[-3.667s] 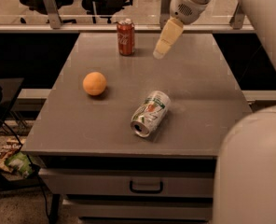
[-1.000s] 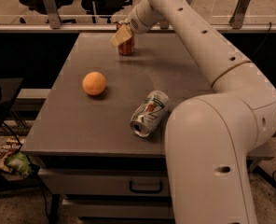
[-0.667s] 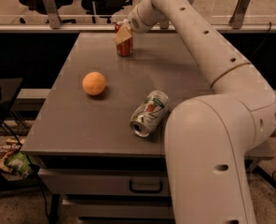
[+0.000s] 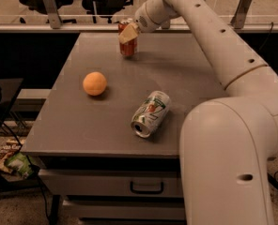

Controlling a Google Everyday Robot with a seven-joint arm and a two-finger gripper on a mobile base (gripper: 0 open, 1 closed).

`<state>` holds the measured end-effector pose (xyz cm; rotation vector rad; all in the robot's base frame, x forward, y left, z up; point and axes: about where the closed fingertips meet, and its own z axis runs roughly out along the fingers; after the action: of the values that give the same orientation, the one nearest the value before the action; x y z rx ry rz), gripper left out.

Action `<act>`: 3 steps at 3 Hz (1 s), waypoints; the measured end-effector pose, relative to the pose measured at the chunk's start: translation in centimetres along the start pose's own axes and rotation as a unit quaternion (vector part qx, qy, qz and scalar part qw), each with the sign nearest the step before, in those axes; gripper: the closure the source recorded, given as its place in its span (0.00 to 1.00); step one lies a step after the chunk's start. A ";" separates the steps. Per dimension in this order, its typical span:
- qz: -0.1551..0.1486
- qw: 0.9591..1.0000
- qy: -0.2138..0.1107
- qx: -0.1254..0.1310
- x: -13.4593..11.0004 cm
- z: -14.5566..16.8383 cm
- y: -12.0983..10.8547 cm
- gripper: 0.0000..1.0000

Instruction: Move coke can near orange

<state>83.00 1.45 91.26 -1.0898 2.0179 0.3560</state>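
The coke can [image 4: 128, 47] stands upright at the far side of the grey table [image 4: 186, 78], red with a silver top. My gripper [image 4: 129, 33] is right at the can, over its upper half, reaching in from the right on the white arm [image 4: 214, 27]. The orange [image 4: 95, 83] sits on the left part of the table, well in front of the can and apart from it.
A white-and-green soda can [image 4: 150, 113] lies on its side near the table's front middle. The arm's large white body [image 4: 228, 163] fills the front right. A drawer handle [image 4: 146, 188] shows below the table. Chairs stand behind the far rail.
My gripper has come from the right of the can to the can itself and shifted slightly right over its top. The can has shifted slightly right too; the orange and lying can have not moved.
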 end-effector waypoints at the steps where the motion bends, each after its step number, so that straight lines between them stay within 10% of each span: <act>1: -0.017 0.999 -0.012 -0.025 0.3 -2.0 2.3 1.00; 3: -0.057 0.994 -0.021 -0.085 1.8 -3.4 8.6 1.00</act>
<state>73.84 3.53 91.12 -1.2861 1.9057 0.4950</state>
